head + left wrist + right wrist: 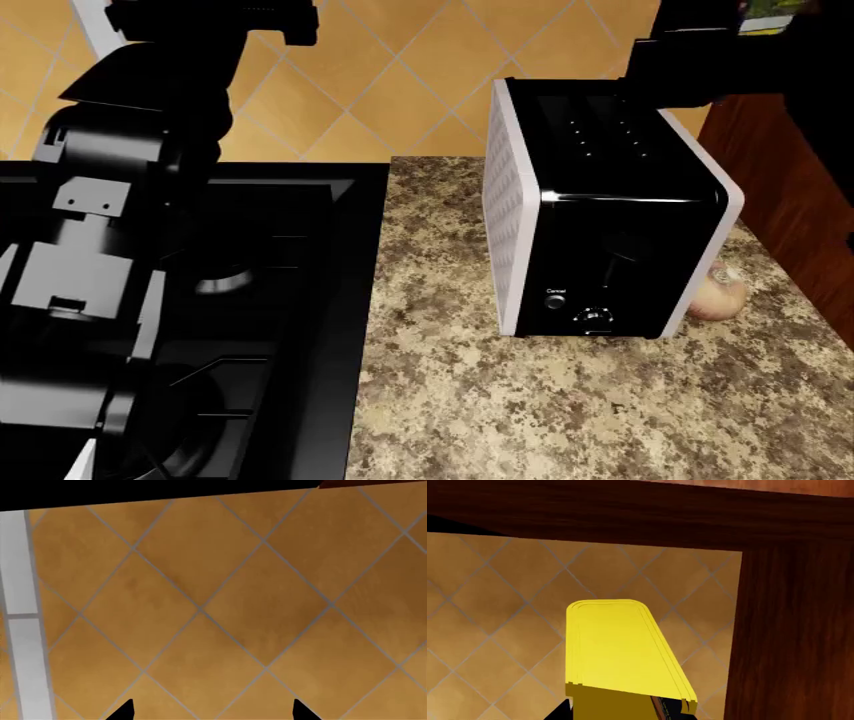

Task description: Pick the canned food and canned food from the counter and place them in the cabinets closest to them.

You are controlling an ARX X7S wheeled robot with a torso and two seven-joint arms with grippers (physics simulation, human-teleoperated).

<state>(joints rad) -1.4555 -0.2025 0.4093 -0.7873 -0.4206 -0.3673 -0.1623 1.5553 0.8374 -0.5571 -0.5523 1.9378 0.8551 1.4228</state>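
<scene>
In the right wrist view our right gripper (620,711), mostly cut off, pinches the yellow tin (617,650) up by the brown cabinet (790,630). Our left gripper (212,711) shows only two spread black tips. On the counter (534,400), the toaster (607,220) hides a small part of the onion (718,298) at 3 o'clock.

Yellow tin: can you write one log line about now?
right gripper: holding yellow tin | near cabinet | left gripper: open, empty
</scene>
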